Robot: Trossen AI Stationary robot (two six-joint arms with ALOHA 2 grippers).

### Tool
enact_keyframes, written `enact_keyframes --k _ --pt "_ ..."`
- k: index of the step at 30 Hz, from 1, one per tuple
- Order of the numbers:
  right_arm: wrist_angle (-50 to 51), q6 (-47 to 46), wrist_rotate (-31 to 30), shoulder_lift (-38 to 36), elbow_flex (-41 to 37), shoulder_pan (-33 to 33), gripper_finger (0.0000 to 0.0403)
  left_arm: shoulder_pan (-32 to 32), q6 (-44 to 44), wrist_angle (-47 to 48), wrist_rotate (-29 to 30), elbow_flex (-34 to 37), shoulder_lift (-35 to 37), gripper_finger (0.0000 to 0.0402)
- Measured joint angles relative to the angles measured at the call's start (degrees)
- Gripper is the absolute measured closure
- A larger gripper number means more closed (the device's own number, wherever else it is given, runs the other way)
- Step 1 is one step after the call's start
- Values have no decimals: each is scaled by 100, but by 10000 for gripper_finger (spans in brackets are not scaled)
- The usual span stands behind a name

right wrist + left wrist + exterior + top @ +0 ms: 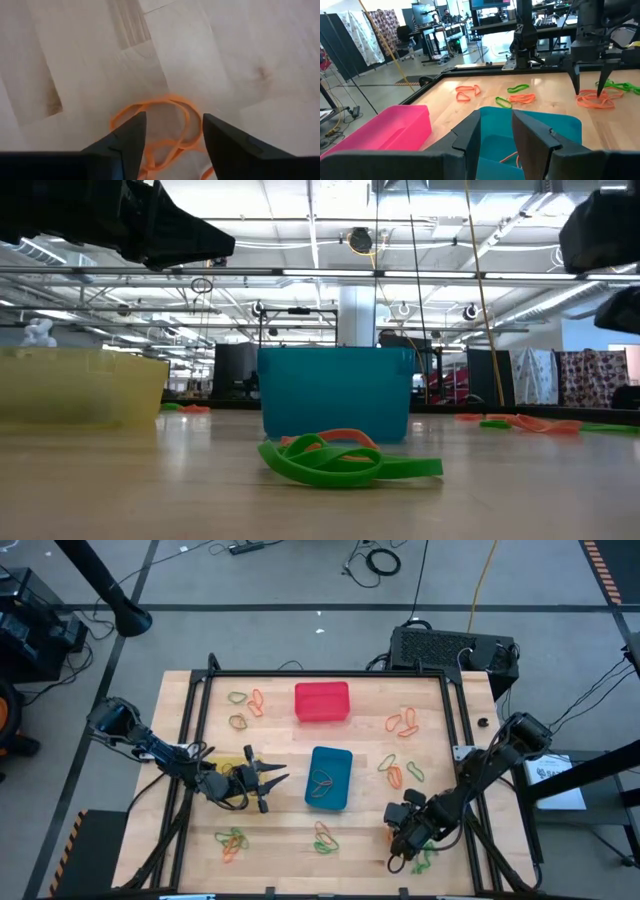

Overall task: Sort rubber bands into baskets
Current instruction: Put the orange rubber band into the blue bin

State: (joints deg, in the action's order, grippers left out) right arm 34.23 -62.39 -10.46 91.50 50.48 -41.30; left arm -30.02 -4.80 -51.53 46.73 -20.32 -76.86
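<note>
My right gripper stands open near the table's near right corner, pointing steeply down. Its two fingers straddle a tangle of orange rubber bands lying flat on the wood, also seen as the orange rubber bands under my right gripper. My left gripper hangs level and open, holding nothing, at the left side of the blue basket, over the yellow basket. The blue basket holds some bands. The red basket stands behind it. My right gripper's fingertips come down from above at the orange bands on the table. I cannot tell whether they touch the bands or the wood.
Loose orange and green bands lie in clusters at the far left, the far right, the middle right, the near left and the near middle. A black frame rims the table.
</note>
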Motion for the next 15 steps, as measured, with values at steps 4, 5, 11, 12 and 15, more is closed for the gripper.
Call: enact_keyframes --k 4,5,11,12,15 --pt "-112 -83 23 0 -205 2 212 0 0 0 1 0 0 284" --pt "-106 -120 20 0 -251 2 213 0 0 0 0 0 0 284" --pt "-111 -6 25 0 -376 2 242 0 0 0 1 0 0 284" --pt "-133 53 25 0 -376 2 252 0 0 0 1 -2 0 284" --pt "-150 246 25 0 -373 2 292 0 1 0 0 0 0 284"
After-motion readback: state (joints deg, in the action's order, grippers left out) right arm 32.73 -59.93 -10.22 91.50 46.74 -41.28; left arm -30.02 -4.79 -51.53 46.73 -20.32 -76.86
